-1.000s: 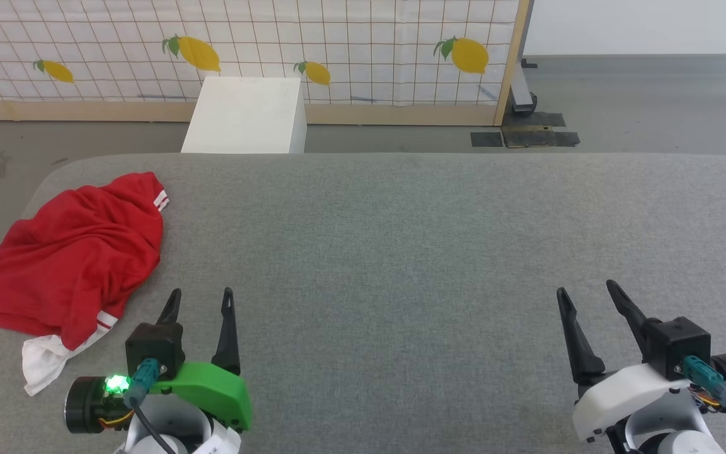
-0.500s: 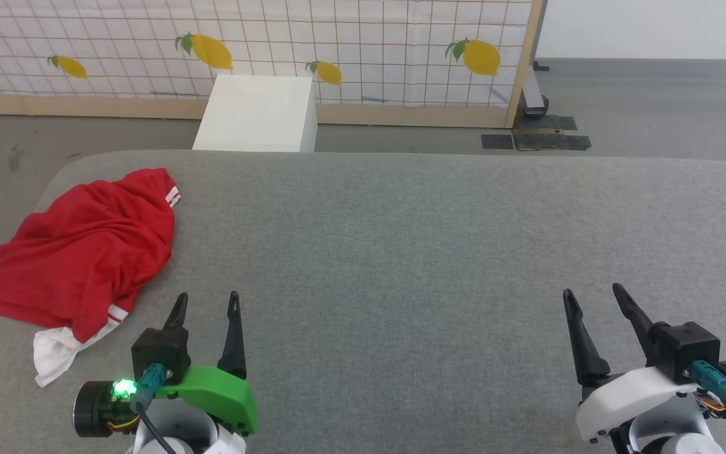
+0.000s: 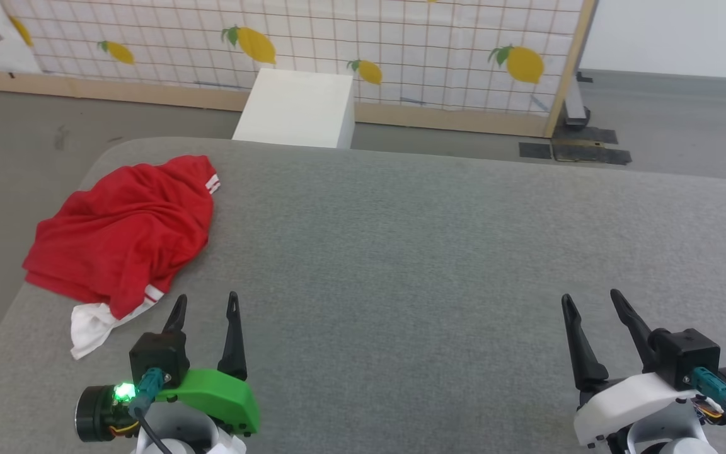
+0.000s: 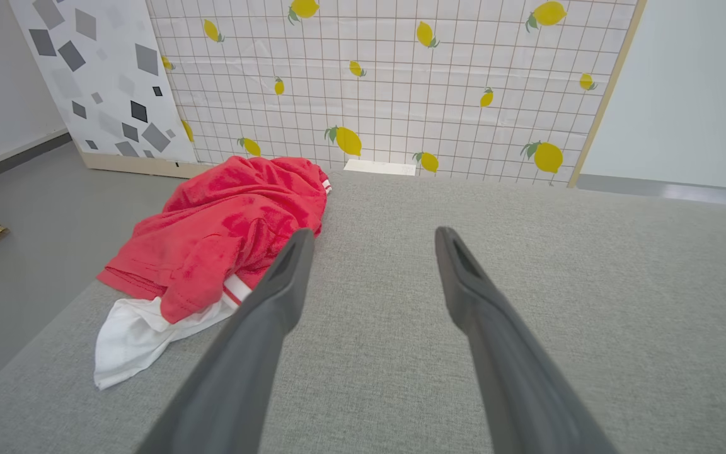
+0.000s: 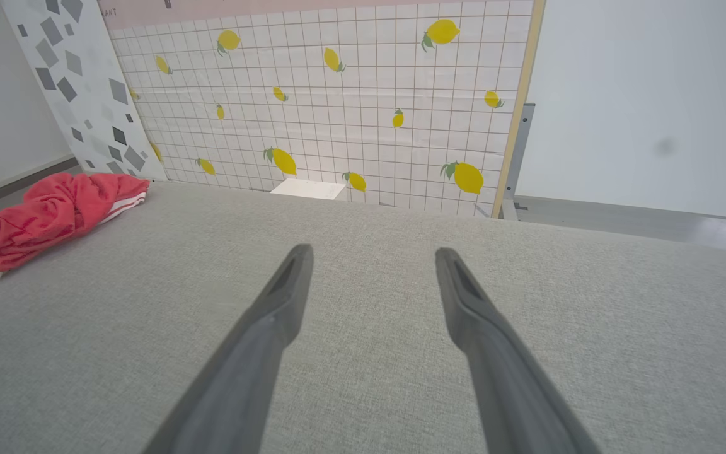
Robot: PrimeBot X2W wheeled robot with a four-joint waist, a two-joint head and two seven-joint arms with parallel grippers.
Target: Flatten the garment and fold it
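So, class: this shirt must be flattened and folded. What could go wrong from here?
1. The shirt lies bunched by the table's left edge; a careless pull might drag it off.
2. Its white sleeve pokes out from under red folds, so the left claw could pinch several layers at once.
3. The right claw is far from the shirt, so a long reach is likely.

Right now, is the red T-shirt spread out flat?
No, the red T-shirt lies bunched in a heap on the grey padded surface, a white sleeve poking out.
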